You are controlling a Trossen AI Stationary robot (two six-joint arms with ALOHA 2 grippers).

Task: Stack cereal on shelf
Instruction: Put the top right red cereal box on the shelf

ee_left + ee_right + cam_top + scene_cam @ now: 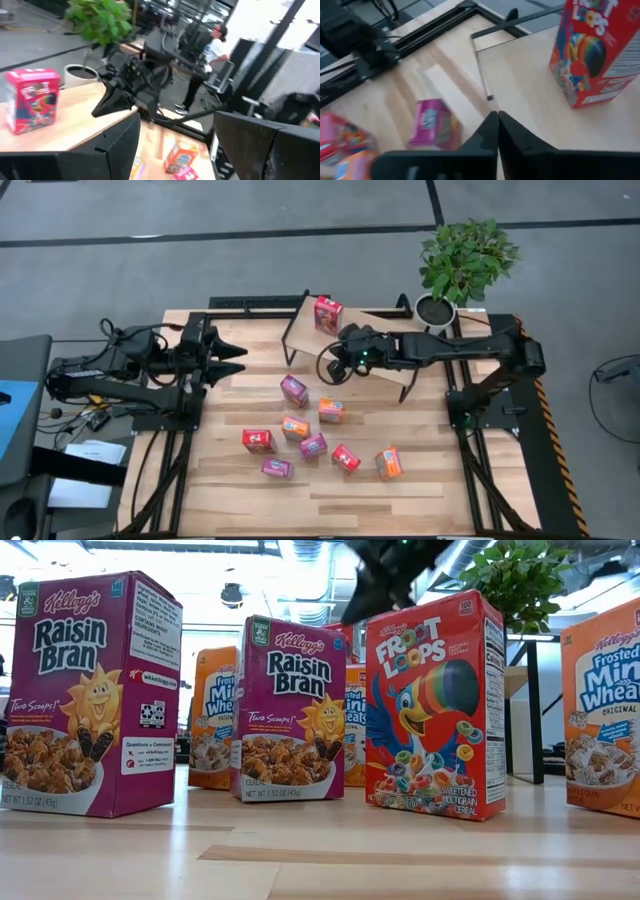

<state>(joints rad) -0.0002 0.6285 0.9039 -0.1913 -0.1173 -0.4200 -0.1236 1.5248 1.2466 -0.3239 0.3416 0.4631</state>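
Raisin Bran box (90, 695), magenta, stands upright closest to the low camera on the pale wood tabletop (320, 860). Beside it a second Raisin Bran box (293, 710), then a red Froot Loops box (433, 705), with orange Frosted Mini-Wheats boxes (213, 720) behind and one at the frame edge (603, 710). Eight small cereal boxes in all are scattered loose on the table, on the near side of the right gripper's fingertips.

Shelf (380, 370): light board on a thin black wire frame, at the table's far middle. One red Froot Loops box on the shelf (328, 313) stands upright near its far corner, just beyond the right gripper's fingers and not touching them.

Right gripper (335, 365) hangs over the shelf's near edge, fingers (492, 131) pressed together tip to tip, holding nothing. A magenta box (432, 124) lies on the table below and past the fingertips.

Left gripper (232, 360) waits over the table's left side, fingers (115, 145) spread wide apart, empty; the shelf and the red box sit ahead of them.

Room: grey floor marked with black tape lines (300, 230), potted green plant (465, 260) at the table's far right corner, a person (210, 55) standing well behind the table.
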